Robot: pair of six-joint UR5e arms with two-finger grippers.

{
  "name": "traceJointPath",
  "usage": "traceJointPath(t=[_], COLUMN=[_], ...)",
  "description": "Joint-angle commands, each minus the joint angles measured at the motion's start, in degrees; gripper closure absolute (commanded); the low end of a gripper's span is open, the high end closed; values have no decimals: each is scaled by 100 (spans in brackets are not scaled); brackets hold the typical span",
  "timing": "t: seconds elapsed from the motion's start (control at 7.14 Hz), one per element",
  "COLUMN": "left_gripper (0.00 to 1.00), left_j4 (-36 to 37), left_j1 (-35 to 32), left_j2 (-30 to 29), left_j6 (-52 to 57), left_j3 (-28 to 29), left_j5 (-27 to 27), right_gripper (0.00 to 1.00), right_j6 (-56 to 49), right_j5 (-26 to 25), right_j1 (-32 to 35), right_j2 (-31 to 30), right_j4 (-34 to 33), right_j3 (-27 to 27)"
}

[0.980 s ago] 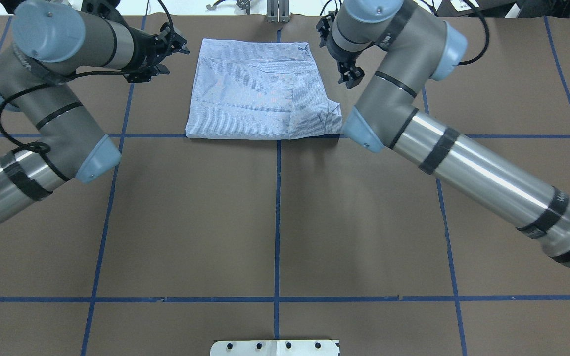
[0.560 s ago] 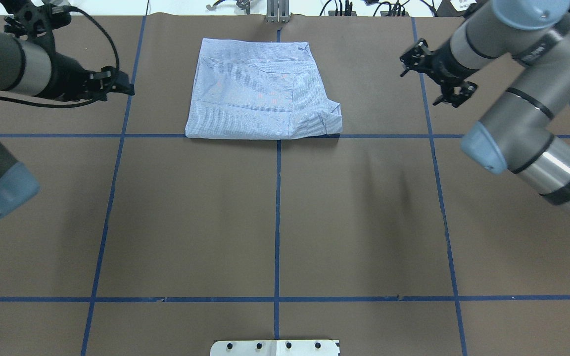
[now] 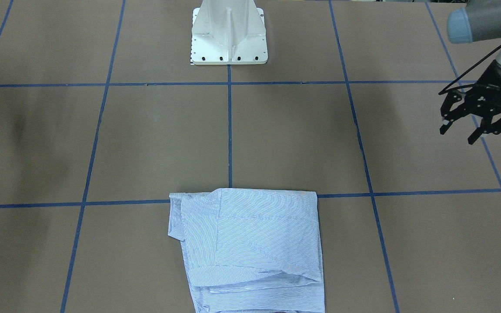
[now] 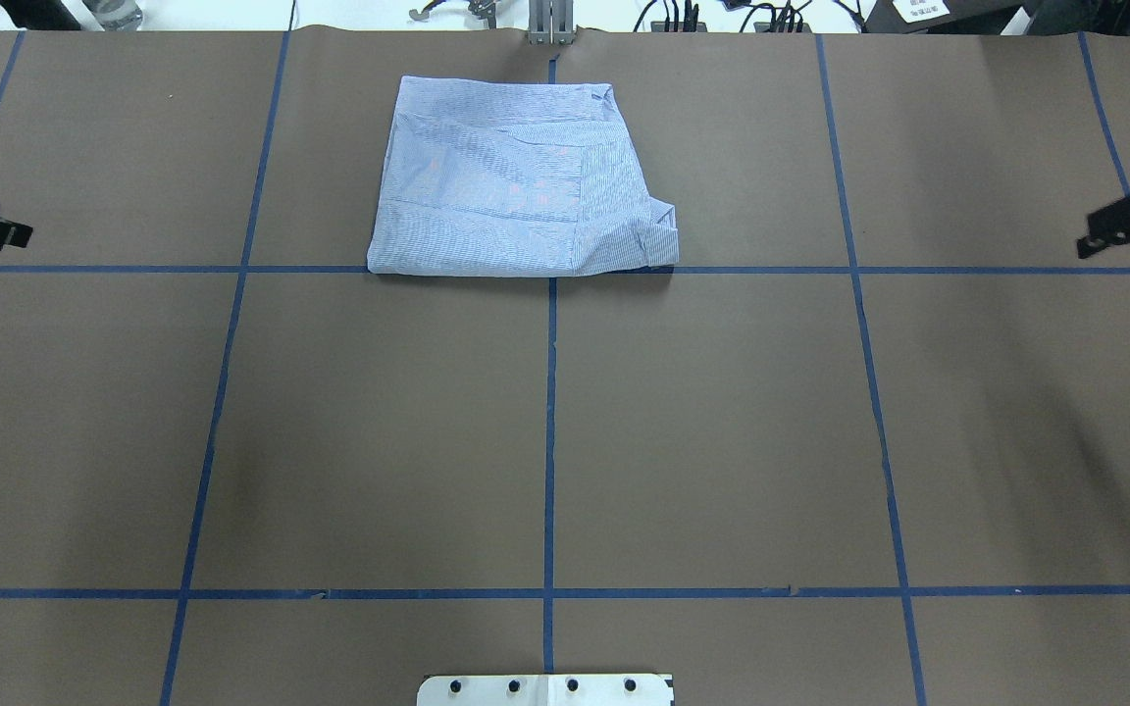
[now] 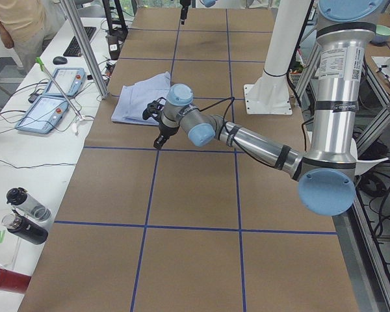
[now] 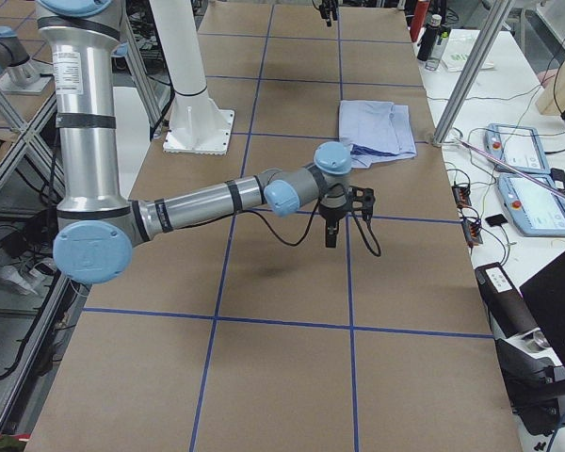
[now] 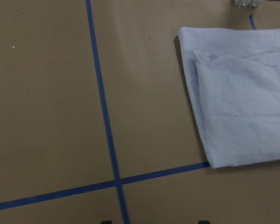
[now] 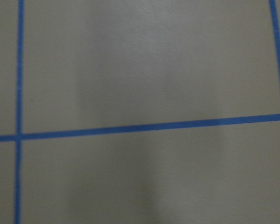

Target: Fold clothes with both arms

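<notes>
The light-blue striped shirt point(image 4: 521, 181) lies folded into a rough rectangle at the far middle of the brown table, untouched. It also shows in the front view point(image 3: 250, 252) and in the left wrist view point(image 7: 242, 107). My left gripper point(image 3: 458, 134) hangs open and empty far off to the shirt's side, its tip at the overhead view's left edge point(image 4: 16, 233). My right gripper point(image 4: 1129, 240) sits at the overhead view's right edge, partly cut off. Its fingers look apart and it is empty. The right wrist view holds only bare table and tape lines.
The white pedestal base point(image 3: 228, 32) stands at the robot's side of the table. Blue tape lines point(image 4: 550, 431) form a grid. A metal bracket point(image 4: 550, 25) sits at the far edge behind the shirt. Tablets point(image 5: 52, 97) and bottles point(image 5: 26, 214) lie on the operators' bench beyond.
Both arms have swung outward from beside the shirt to the overhead view's left and right edges. The shirt has not moved.
</notes>
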Motion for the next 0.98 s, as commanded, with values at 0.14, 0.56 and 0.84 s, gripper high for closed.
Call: traceJointPath(t=[0.14,0.56,0.84], left_gripper=[19,1,1], left_j4=[704,856,874], left_j1=[-786,-1007,-1016], left_j2=[395,553,562], left_j6=[1609,1762,1666], left_j3=[6,32,329], left_j5=[-223,-496,-514], right_gripper=[1,1,1], right_j6=[-2294,-2306,-2244], right_j5=[76,207,472], right_j1=[788,869,930], right_j2=[-759,-856,-891], right_j4=[-629,-668,-650], right_j3=[121,122,122])
